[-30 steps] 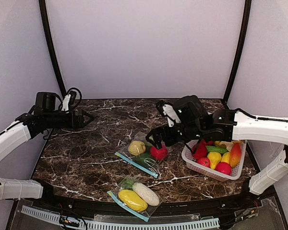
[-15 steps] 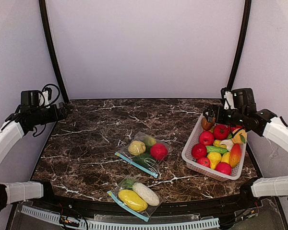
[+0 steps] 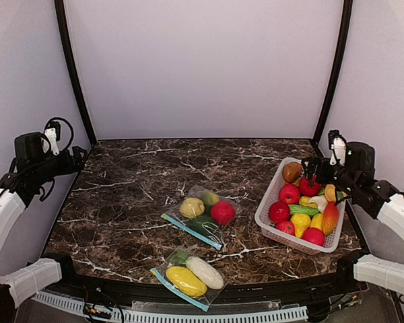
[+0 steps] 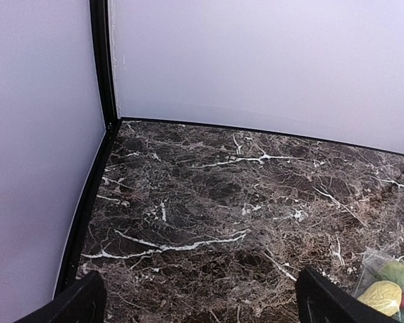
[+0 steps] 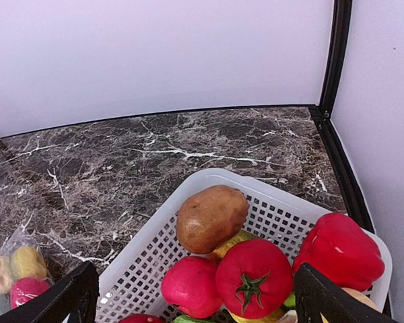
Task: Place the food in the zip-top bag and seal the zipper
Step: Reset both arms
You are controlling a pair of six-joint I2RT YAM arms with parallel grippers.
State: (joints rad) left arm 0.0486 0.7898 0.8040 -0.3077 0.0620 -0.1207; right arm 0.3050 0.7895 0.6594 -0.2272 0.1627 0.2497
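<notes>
Though spread wide apart, clamp nothing: fingers of the left gripper (image 4: 202, 306) at the marble counter's (image 3: 135, 195) left edge and of the right gripper (image 5: 198, 299) near the far end of a white slotted basket (image 3: 264, 219). Heaped in that basket: potato (image 5: 211, 217), tomato (image 5: 254, 277), red pepper (image 5: 340, 252), apples (image 5: 188, 286) and other food (image 3: 300, 222). Mid-counter, one zip-top bag (image 3: 188, 230) with yellow, green and red pieces; by the near edge, a second bag (image 3: 178, 289) with yellow and white ones.

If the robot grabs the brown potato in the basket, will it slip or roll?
Probably slippery: the potato looks smooth and plastic. It's rounded and perched on other food, so a nudge may roll it, but the basket wall would likely catch it.
</notes>
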